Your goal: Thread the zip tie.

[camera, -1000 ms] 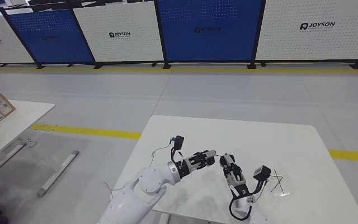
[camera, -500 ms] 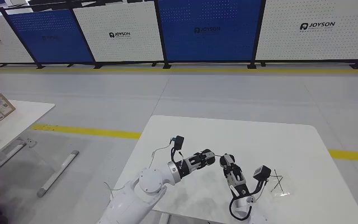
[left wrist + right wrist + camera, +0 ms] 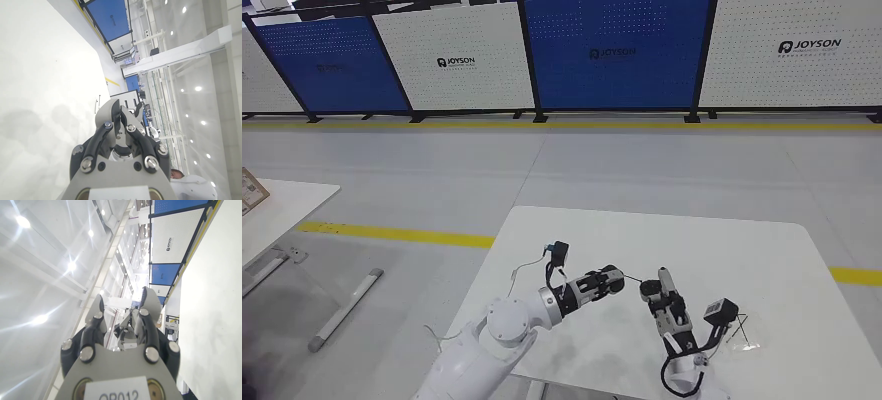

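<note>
Over the near half of the white counter, with wide bare surface toward its far edge, the left tool is pressed together on one thin black zip tie pointing at the spread right tool. Spare ties, too thin to count, lie near the right edge.

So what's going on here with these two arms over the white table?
A two-armed robot is working on threading a zip tie. Its left tool is shut on what looks like a thin black zip tie, held well above the white table. The right tool faces it close by, fingers open and holding nothing. The tie is too thin to tell whether it is threaded. A few spare ties lie on the table to the robot's right.
</note>
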